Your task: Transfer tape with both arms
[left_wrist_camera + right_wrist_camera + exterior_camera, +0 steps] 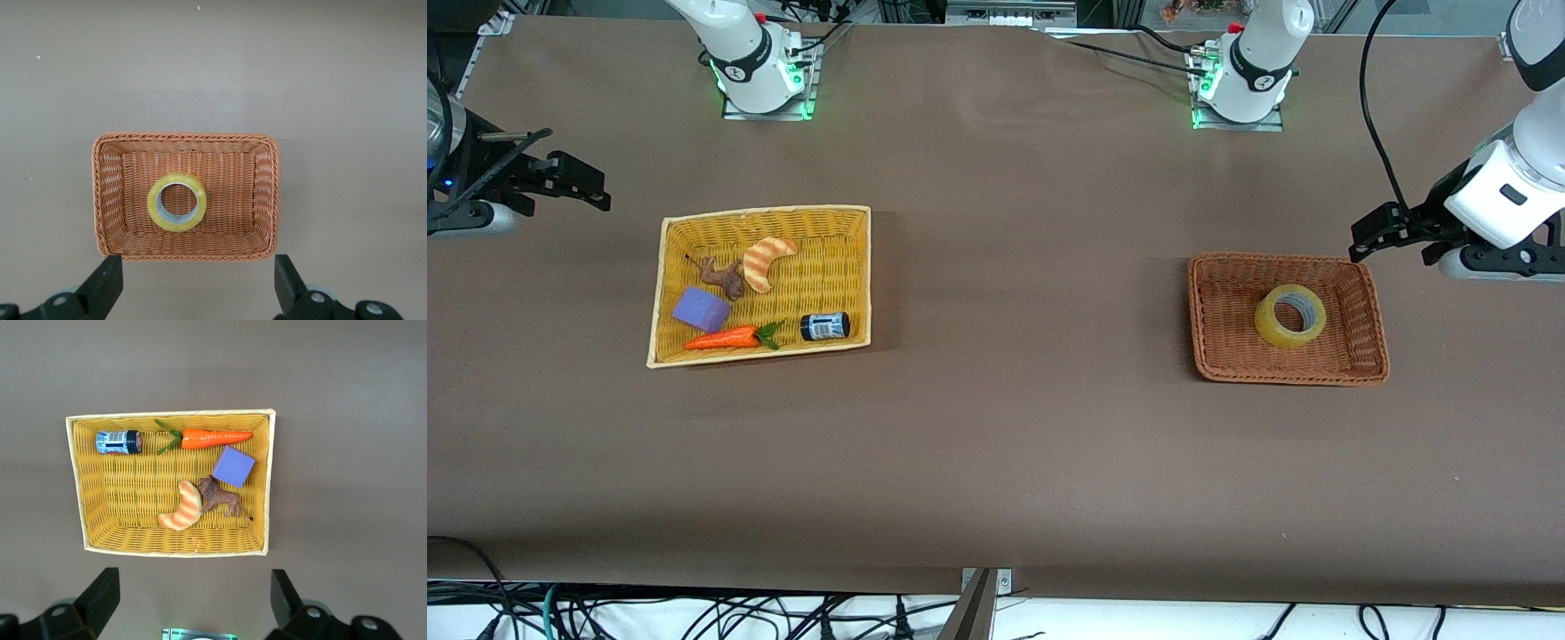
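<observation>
Tape [1290, 316]: ring-shaped roll, translucent yellowish, with a wide round hole and a greyish inner core showing through it. Lies inside the brown wicker basket [1371, 298] toward the left arm's end of the table, roughly at the middle of the basket floor, slightly tilted (hole facing mostly upward). Touches none of the basket walls. Nothing grips or touches it.

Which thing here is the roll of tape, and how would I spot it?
Find the brown wicker basket toward the left arm's end of the table. The tape lies alone inside it: a yellowish translucent ring with a wide round hole, unlike the toys in the yellow basket.
</observation>
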Robot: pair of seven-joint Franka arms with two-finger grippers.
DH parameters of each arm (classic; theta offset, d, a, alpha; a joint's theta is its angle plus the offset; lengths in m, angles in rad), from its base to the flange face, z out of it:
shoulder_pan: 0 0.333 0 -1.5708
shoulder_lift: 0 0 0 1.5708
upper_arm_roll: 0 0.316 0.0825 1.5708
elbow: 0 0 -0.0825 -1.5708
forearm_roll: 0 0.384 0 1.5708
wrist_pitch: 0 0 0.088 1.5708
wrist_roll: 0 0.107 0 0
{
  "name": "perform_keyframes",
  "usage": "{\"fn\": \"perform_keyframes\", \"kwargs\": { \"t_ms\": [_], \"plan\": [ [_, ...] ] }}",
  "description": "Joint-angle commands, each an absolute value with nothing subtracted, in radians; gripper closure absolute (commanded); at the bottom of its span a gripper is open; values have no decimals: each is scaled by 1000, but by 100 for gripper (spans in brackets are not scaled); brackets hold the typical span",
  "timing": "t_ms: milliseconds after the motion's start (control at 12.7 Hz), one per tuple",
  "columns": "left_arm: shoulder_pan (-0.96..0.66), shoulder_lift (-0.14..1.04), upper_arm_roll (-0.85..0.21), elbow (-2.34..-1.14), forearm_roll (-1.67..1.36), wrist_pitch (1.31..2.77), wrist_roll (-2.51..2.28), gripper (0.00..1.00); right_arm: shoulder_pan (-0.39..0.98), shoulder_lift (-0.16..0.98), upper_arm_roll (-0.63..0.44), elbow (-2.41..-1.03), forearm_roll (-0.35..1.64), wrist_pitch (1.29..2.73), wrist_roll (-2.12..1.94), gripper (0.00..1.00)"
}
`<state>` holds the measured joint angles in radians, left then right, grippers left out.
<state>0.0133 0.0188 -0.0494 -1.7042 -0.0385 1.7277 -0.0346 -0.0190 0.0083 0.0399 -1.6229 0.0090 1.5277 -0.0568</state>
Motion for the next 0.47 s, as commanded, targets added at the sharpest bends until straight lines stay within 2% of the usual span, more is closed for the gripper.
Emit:
{"fn": "perform_keyframes", "kwargs": {
  "t_ms": [0, 395],
  "plan": [
    [8, 12, -43, -1703, -14, 1715, -21, 0, -31, 8, 41, -1605, 29, 1517, -67, 0],
    [6, 14, -44, -1701, -14, 1715, -23, 0, -23, 2, 51, -1605, 15, 1508, -74, 0]
  ]
}}
